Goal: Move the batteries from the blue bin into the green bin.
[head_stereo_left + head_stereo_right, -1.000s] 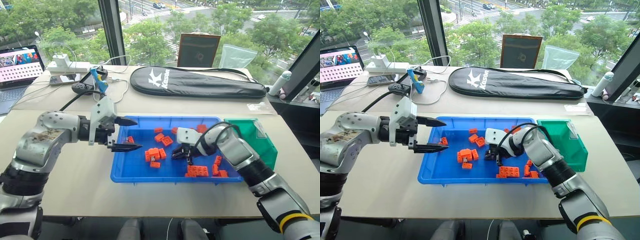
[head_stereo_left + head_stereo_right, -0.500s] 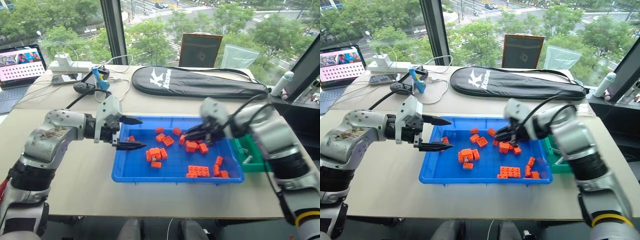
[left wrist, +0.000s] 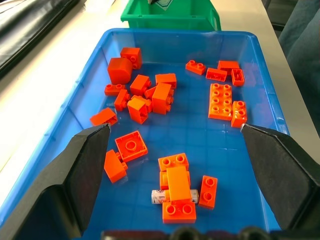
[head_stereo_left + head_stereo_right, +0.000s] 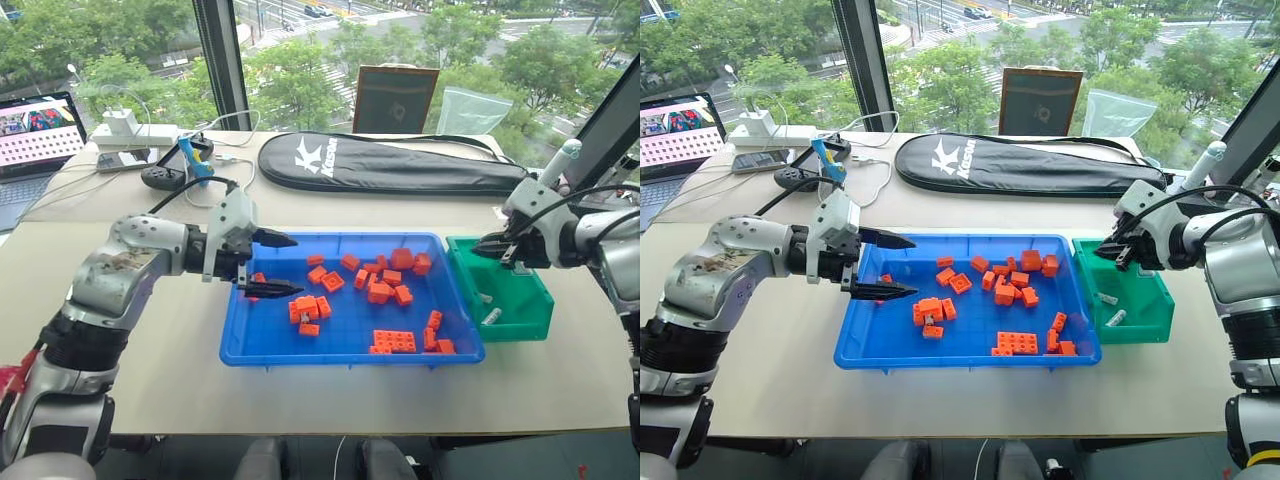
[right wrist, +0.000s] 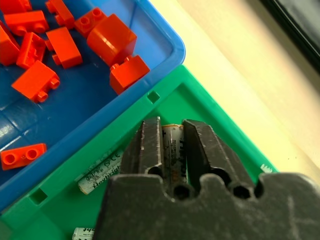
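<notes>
Head views: the right gripper [image 4: 480, 247], which a second ago was down among the orange bricks [image 4: 380, 290] in the blue bin [image 4: 350, 358], has swung across and now hangs over the green bin [image 4: 520, 325]; we read that as one more delivery arriving. Batteries [image 4: 491, 317] on the green bin's floor: two, lying close together. The left gripper [image 4: 297, 266] hovers over the blue bin's left end, fingers spread wide, holding nothing. Left wrist view: orange bricks in the blue bin, about twenty, loose and in small heaps; batteries left there, one that we can find, half buried under a stack of bricks between the spread fingers. We cannot rule out others hidden beneath bricks. Right wrist view: the right gripper's two fingers are drawn close on a single battery [image 5: 172, 145], pinched lengthwise between them above the green bin's floor, not yet dropped; two more lie below. By our judgement the tally is three out, at least one to fetch.
</notes>
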